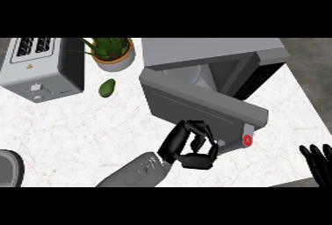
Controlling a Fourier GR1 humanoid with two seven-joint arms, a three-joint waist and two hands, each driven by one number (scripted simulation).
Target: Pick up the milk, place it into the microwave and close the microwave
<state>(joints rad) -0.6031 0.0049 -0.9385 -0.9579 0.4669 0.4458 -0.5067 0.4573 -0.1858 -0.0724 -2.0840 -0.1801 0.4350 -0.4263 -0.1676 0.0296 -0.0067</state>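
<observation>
The grey microwave (217,52) stands at the back right of the counter. Its door (194,103) is swung partway out, leaving a narrow wedge of the inside (194,72) in sight. No milk shows anywhere; the door hides most of the cavity. My left hand (189,147) is at the door's lower outer edge with its fingers curled, against the door panel near a red spot (247,140). It holds nothing that I can see. My right hand (318,163) rests at the lower right edge, fingers up and straight.
A silver toaster (42,66) sits at the back left, beside a potted plant (113,50). A small green avocado (107,88) lies in front of the plant. A grey rounded object (8,169) pokes in at the left edge. The white counter (71,127) ends just right of the microwave.
</observation>
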